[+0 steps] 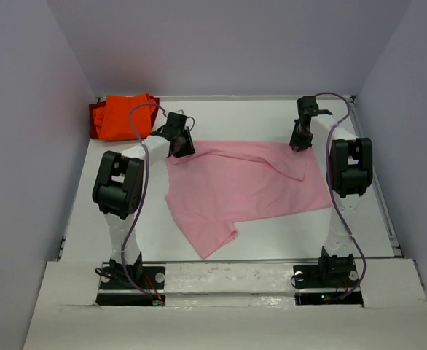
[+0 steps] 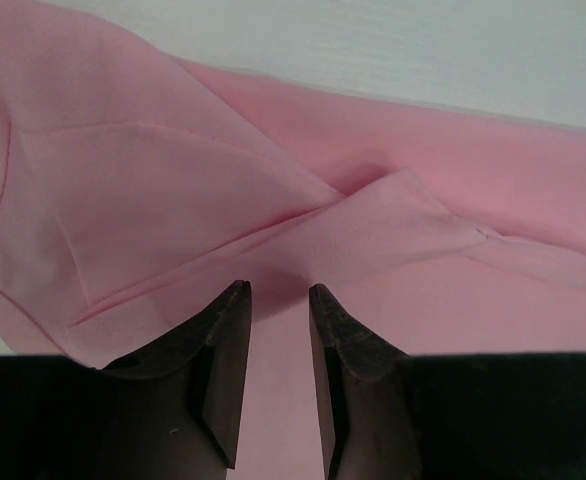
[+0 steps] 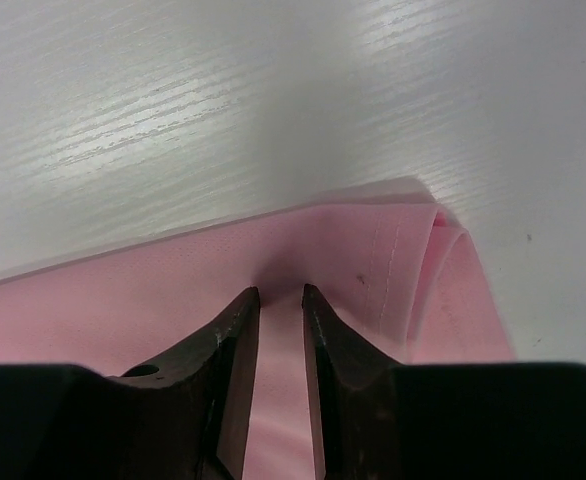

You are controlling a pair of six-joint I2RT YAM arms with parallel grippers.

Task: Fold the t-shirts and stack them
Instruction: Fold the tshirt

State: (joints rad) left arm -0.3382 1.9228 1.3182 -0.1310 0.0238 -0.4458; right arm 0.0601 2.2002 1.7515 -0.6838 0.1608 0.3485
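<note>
Both grippers are at the far edge of the pink shirt.

The pink shirt (image 1: 246, 186) lies rumpled across the middle of the table (image 1: 286, 237), with one corner trailing toward the near edge. The left gripper (image 1: 178, 148) is at the shirt's far left corner. Its fingers (image 2: 228, 335) are nearly closed, with no cloth caught between them. The right gripper (image 1: 299, 144) is at the far right corner, its jaws even narrower, holding nothing. The orange shirts (image 1: 122, 117) sit piled in the far left corner, apart from the pink one.
</note>
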